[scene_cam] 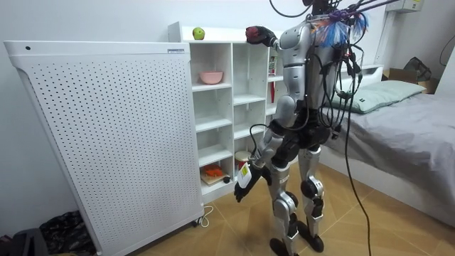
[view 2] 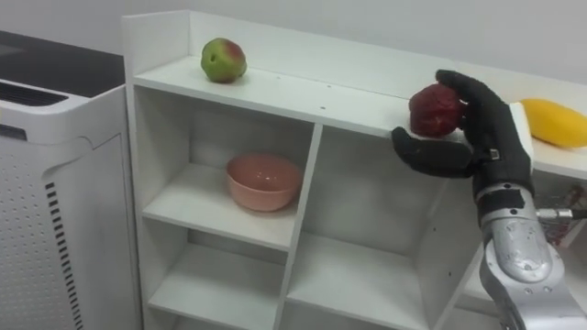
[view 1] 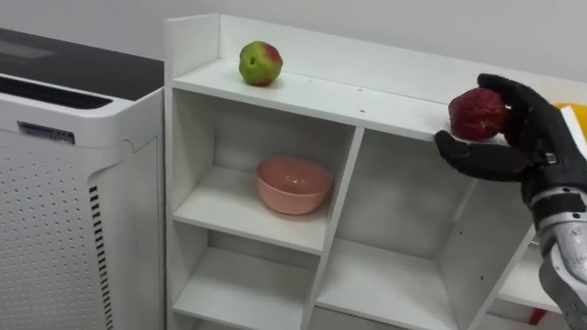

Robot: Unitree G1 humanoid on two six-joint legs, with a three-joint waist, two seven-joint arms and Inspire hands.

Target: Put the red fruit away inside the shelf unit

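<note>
- The white closet (view 2: 312, 95) stood open towards the camera, with a top board and several compartments under it.
- A green-red apple (view 2: 223, 60) lay on the top board, near its left end.
- The right hand (view 2: 491, 119) had its fingers and thumb curled round a red fruit (view 2: 434, 110) at the front edge of the top board.
- A yellow fruit (view 2: 555, 122) lay on the top board, just behind the hand.
- A pink bowl (view 2: 264, 181) stood in the upper left compartment.
- A white appliance (view 2: 46, 202) stood just left of the closet.

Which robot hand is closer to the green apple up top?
Right. The right hand is around a red fruit at the same top shelf as the green apple; the left hand hangs low by its thigh.
</note>
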